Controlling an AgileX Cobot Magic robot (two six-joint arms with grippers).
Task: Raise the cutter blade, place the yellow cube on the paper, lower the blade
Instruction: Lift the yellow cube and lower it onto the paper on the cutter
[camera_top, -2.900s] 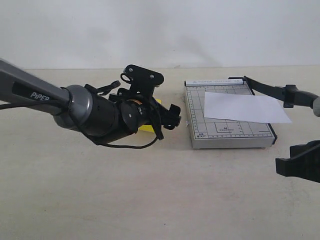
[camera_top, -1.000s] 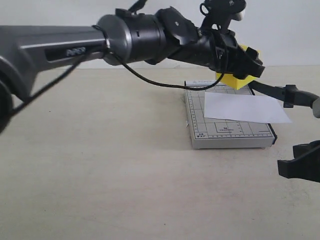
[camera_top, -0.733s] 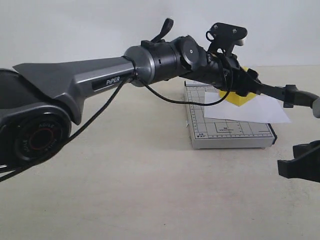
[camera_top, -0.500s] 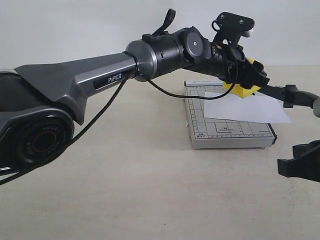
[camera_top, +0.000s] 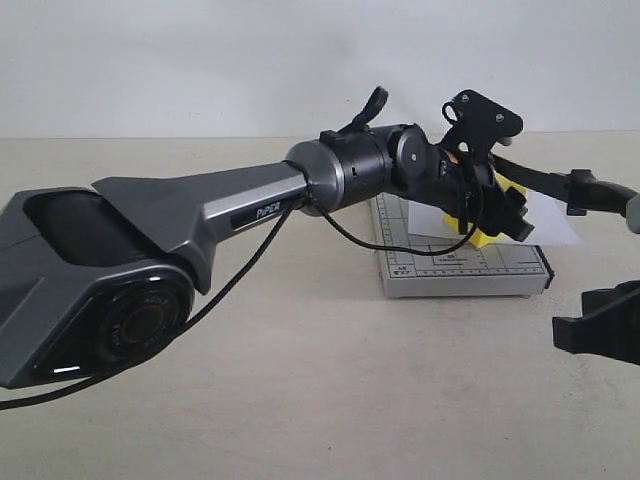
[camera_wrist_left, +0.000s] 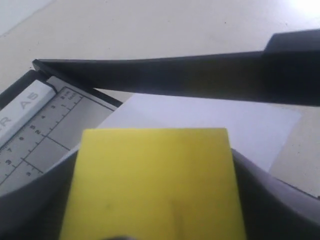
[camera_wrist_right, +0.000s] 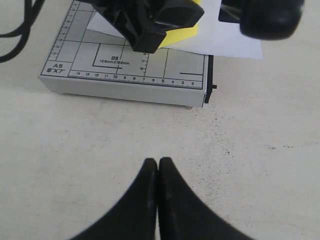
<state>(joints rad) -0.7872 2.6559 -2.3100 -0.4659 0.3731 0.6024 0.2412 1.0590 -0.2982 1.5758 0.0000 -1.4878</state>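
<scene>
Step in hand: setting the block down.

- Left gripper (camera_top: 500, 212) reaches across over the grey board (camera_top: 450, 272), clamped on the yellow cube (camera_wrist_left: 155, 185). A finger presses each side face.
- Cube hangs low over the paper (camera_wrist_left: 210, 117), near the corner where sheet and board meet under the blade. Whether its underside touches the sheet I cannot tell.
- Cutter blade (camera_wrist_left: 165, 77) stands raised, sloping up and away from its hinge, with nothing holding it. It passes just beyond the cube.
- Right gripper (camera_wrist_right: 158, 170) is pressed closed on nothing, parked over the bare counter (camera_top: 300, 390), well apart from the board.

Judgement on doing it well:
- Come straight down until the bottom face sits flat; a tilted cube would rock on release.
- Keep the cube on the board side of the cutting edge. Too close to that line and the blade likely lands on it when lowered (the sheet overhangs there, so the paper's edge is a poor guide).
- Open the fingers evenly and only enough to clear. The sheet is loose and light, and a dragging finger would slide it.
- Lift out upward, away from the raised arm, minding the cable hanging under the wrist.
</scene>
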